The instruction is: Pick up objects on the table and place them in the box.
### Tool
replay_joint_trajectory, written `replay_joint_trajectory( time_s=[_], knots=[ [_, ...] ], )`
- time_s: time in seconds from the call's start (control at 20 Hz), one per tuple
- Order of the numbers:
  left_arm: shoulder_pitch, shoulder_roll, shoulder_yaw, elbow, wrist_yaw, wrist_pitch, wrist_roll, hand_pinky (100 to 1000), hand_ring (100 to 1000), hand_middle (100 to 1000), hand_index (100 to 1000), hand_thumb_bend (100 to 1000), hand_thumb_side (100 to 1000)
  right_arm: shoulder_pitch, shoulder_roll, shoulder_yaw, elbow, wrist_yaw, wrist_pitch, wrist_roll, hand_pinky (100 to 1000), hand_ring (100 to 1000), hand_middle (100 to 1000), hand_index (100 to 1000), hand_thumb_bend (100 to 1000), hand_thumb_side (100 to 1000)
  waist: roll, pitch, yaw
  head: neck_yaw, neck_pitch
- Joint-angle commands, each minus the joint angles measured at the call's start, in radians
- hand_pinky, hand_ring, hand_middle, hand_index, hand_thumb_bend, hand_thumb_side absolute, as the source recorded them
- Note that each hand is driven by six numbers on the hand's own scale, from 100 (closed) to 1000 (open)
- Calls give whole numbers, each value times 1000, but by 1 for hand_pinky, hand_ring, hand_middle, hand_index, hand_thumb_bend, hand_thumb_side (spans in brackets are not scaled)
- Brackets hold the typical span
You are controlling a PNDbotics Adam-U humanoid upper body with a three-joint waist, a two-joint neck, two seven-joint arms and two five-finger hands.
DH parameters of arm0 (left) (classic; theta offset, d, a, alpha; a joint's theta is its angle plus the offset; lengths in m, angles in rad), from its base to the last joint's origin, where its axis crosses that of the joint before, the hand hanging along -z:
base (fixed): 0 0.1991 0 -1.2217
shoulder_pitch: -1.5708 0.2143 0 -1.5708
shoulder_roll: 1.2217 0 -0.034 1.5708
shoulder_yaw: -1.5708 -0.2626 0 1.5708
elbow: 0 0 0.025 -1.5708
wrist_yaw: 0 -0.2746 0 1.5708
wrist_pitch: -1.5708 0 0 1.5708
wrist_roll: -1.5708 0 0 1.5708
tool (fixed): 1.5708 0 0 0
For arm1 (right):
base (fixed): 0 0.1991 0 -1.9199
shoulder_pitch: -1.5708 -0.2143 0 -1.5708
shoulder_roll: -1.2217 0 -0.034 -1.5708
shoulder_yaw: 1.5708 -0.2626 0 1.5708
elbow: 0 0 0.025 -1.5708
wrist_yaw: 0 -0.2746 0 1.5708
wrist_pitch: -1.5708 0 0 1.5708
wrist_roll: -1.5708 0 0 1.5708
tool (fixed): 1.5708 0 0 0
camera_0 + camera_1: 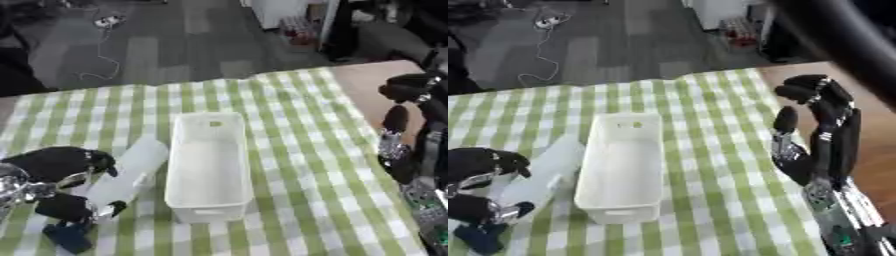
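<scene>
A white rectangular box stands empty in the middle of the green-checked table, its long side running away from me. Left of it lies a translucent white bottle-like cylinder, tilted with its top toward the box's left wall. My left hand is at the lower left, its fingers above and its thumb below the cylinder's near end, curled round it. A small dark blue thing lies on the cloth just below that hand. My right hand stands upright at the right, fingers relaxed and holding nothing.
The checked cloth ends at the right, where bare wooden tabletop shows. Beyond the far edge is dark floor with a white cable. Open cloth lies between the box and my right hand.
</scene>
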Motion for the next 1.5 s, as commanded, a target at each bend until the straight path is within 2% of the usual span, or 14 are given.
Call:
replay_joint_trajectory(
  time_s=[0.05, 0.3, 0.8, 1.3, 1.45, 1.5],
  knots=[
    [-36, 40, 16, -17, 4, 12, -4, 798, 865, 922, 975, 295, 1000, -8, -26, -8, -14, -7, -53, -47, 319, 418, 552, 614, 100, 924, 4, -13, 0, 31, -10],
    [-85, 59, 21, 44, 2, 52, -38, 699, 851, 946, 1000, 319, 1000, -3, -32, -6, -14, -11, -52, -43, 318, 418, 552, 614, 100, 922, 11, -22, -1, 79, -27],
    [-123, 76, 27, 151, -36, 66, -28, 643, 841, 937, 999, 331, 1000, -13, -36, -8, -14, -23, -55, -36, 318, 417, 552, 614, 100, 922, 15, -20, -10, 71, -78],
    [-142, 46, -14, 197, -92, 1, -35, 662, 850, 919, 972, 341, 1000, -28, -39, -7, -14, -34, -58, -27, 321, 419, 554, 616, 100, 924, 15, -14, -25, 84, -57],
    [-145, 42, -18, 203, -102, -7, -29, 662, 849, 911, 958, 274, 1000, -35, -42, -9, -14, -40, -60, -25, 321, 419, 555, 616, 100, 924, 16, -13, -31, 84, -47],
    [-146, 41, -19, 204, -105, -9, -28, 662, 849, 912, 959, 282, 1000, -37, -43, -9, -14, -43, -61, -24, 321, 419, 554, 616, 100, 924, 17, -13, -33, 85, -44]
  ],
)
